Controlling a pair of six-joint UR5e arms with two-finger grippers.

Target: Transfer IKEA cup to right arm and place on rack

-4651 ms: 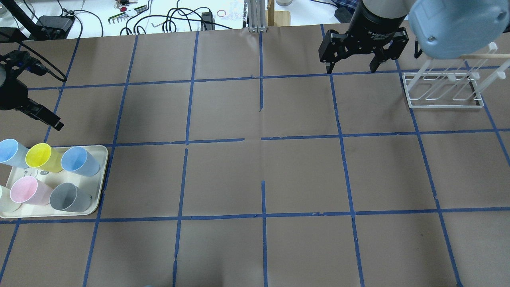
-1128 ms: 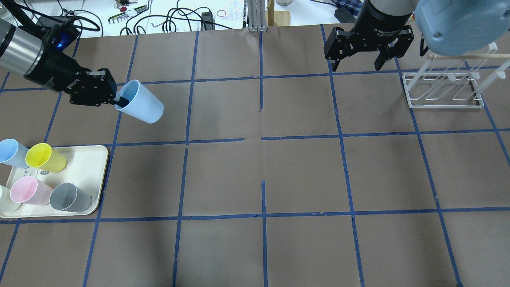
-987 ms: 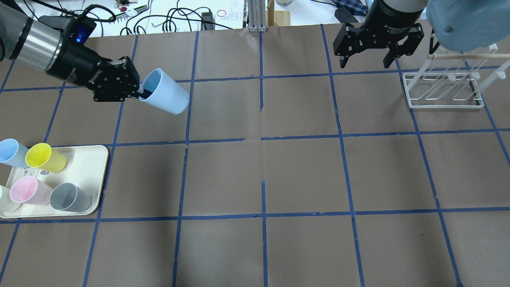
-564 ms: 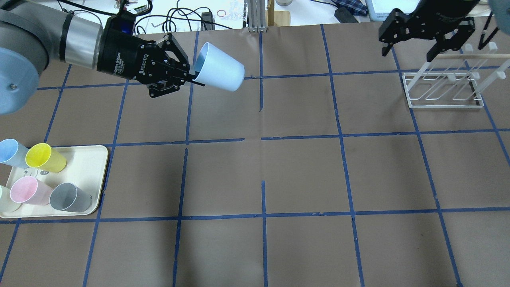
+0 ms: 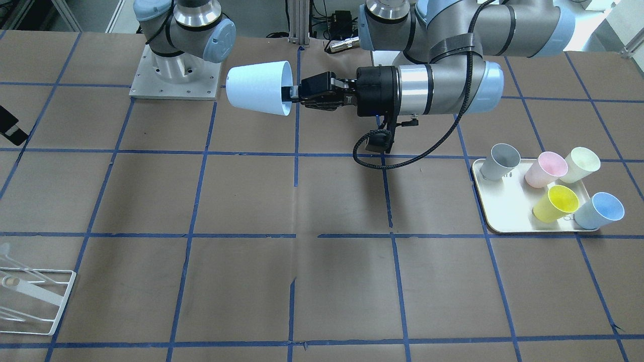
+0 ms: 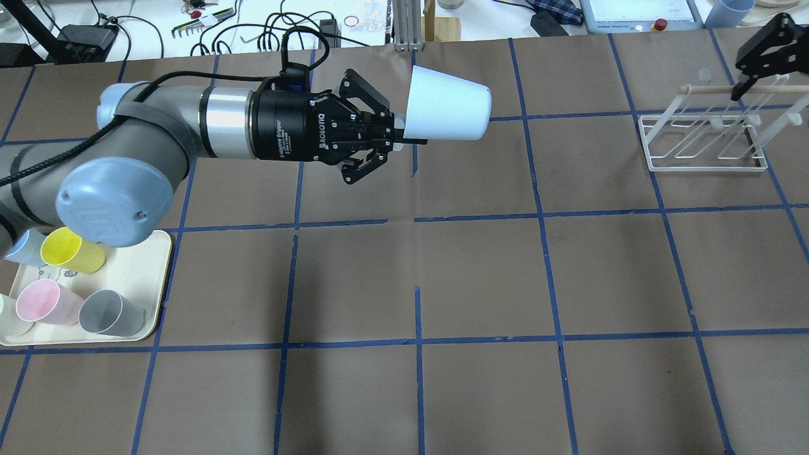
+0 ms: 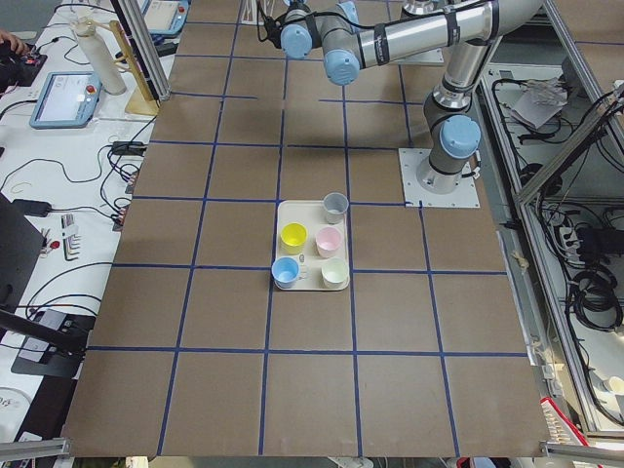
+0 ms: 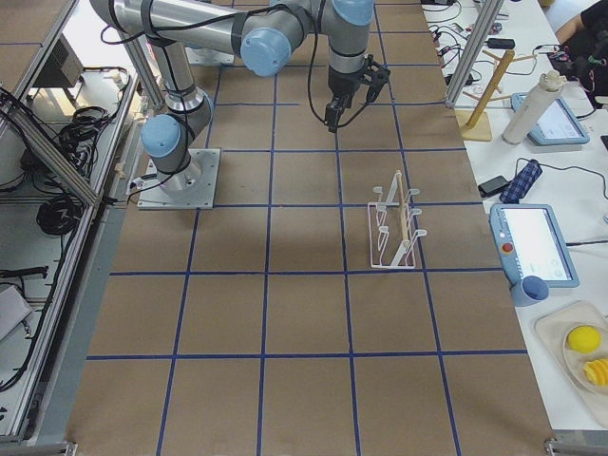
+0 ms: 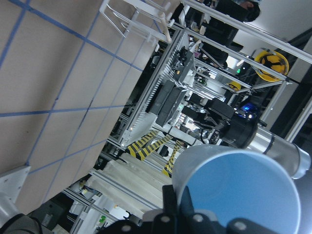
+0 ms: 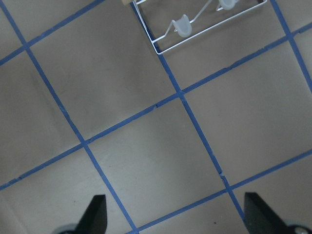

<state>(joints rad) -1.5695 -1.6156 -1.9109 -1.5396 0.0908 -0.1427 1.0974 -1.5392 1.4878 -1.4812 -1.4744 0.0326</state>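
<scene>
My left gripper (image 6: 399,131) is shut on the rim of a pale-blue IKEA cup (image 6: 449,112). It holds the cup on its side, high over the far middle of the table, base pointing toward my right arm. The cup also shows in the front view (image 5: 259,88) and the left wrist view (image 9: 239,195). My right gripper (image 10: 178,217) is open and empty, its fingers wide apart, over the table beside the white wire rack (image 6: 701,142). It is only partly in view at the overhead view's top right. A second pale-blue cup (image 5: 601,208) stands on the tray.
The cream tray (image 6: 148,265) at the near left holds yellow (image 6: 69,249), pink (image 6: 44,302) and grey (image 6: 107,313) cups and a cream one (image 5: 582,163). My left arm's elbow (image 6: 114,202) hangs over the tray's far corner. Cables and tools lie beyond the table's far edge.
My left arm has lifted one pale-blue cup off the tray and carried it right to the far middle. My right gripper has swung right, beside the rack.
</scene>
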